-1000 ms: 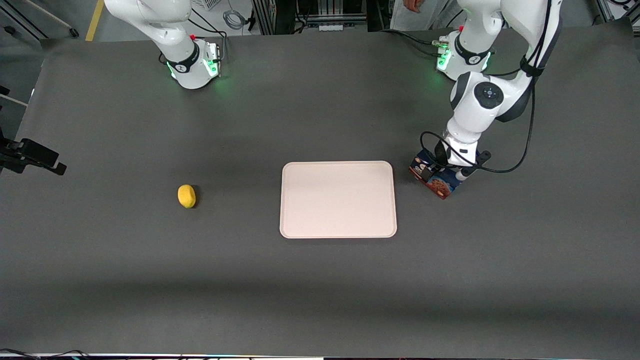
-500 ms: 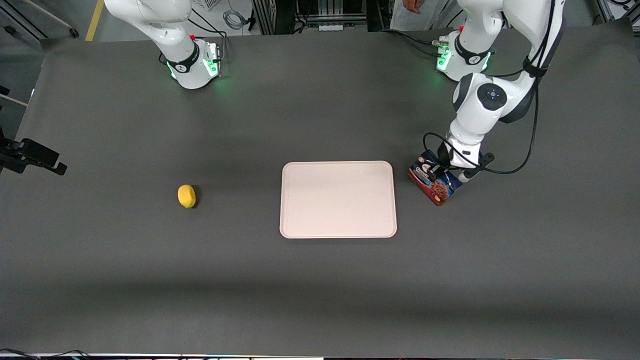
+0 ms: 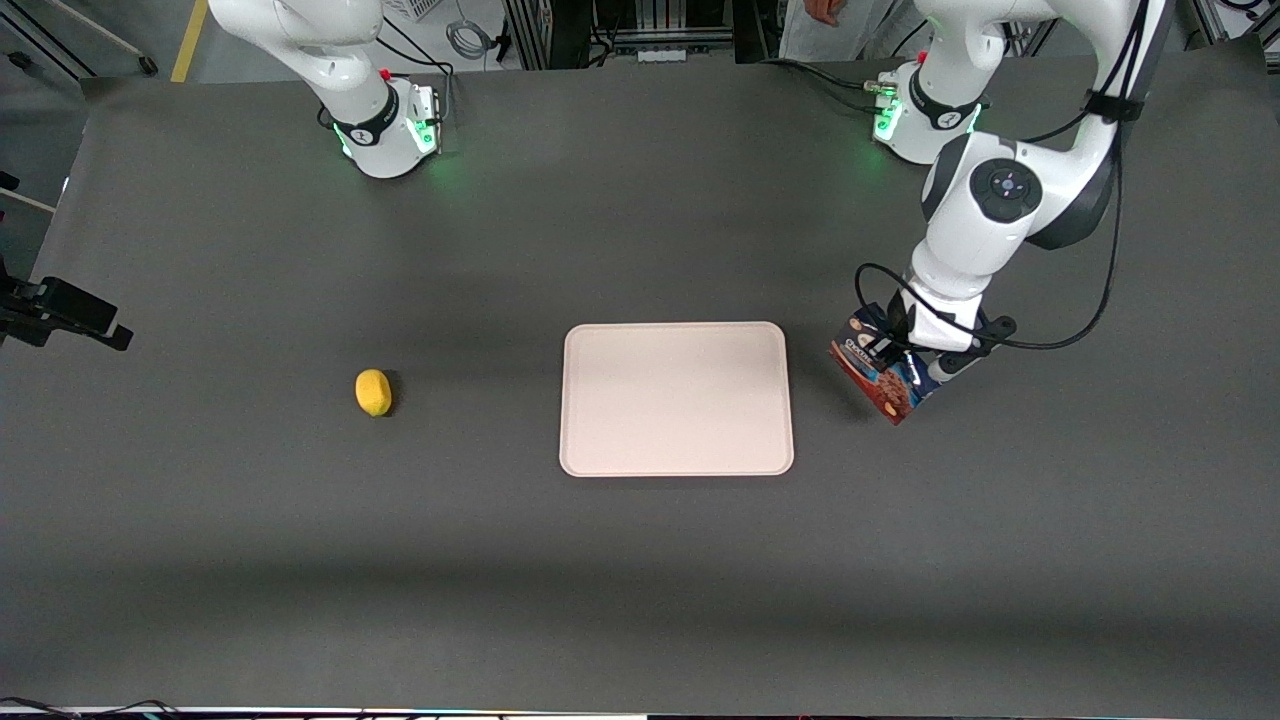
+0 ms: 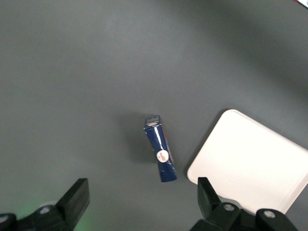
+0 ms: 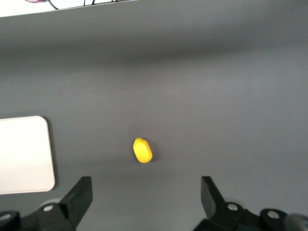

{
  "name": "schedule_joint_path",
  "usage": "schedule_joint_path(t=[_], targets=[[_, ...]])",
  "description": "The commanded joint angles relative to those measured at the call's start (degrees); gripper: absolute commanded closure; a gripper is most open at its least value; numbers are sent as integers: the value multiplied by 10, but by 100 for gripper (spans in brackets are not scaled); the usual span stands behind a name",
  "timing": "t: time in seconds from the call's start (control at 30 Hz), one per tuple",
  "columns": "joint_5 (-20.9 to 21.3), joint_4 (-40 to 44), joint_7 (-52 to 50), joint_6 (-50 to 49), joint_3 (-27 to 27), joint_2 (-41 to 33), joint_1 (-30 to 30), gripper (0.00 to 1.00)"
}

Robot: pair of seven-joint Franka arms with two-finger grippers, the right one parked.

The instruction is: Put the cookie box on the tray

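**Front view, read from the parked arm's end toward the working arm's end.** A small yellow rounded object (image 3: 373,392) lies on the dark tabletop (image 3: 640,580), well apart from everything else and no part of the task. The tray (image 3: 676,398) sits bare at the middle of the tabletop. The cookie box (image 3: 888,385) is held in the left gripper just beside the tray's short rim at the working arm's end, apart from it and not on it.

**Change.** Over the last second the left arm's elbow has swung outward toward its own end of the tabletop and seems to have risen. The box now shows slightly nearer the front edge and turned a little.

**Wrist view.** The gripper (image 4: 142,187) has hold of the box (image 4: 160,149). Its jaws are spread wide and have the box between them. A corner of the tray (image 4: 250,166) is close by.

**Reading.** The box is probably grasped, but placement has yet to begin. The next move likely calls for a rise with the box in the jaws. The carry to the tray is short.
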Motion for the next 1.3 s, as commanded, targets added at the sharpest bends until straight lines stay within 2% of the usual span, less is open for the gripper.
schedule_joint_path(t=[0.0, 0.37, 0.5, 0.6, 0.77, 0.87, 1.07, 1.27], targets=[[13, 11, -14, 6, 2, 6, -3, 0], [6, 20, -13, -3, 1, -5, -1, 0], [-11, 25, -7, -21, -4, -30, 5, 0], [-49, 31, 14, -43, -6, -55, 7, 0], [-155, 41, 94, -83, 4, -126, 9, 0], [-203, 46, 157, -131, 30, -179, 10, 0], [-253, 59, 261, -228, 98, -269, 9, 0], [-254, 59, 308, -277, 165, -330, 6, 0]])
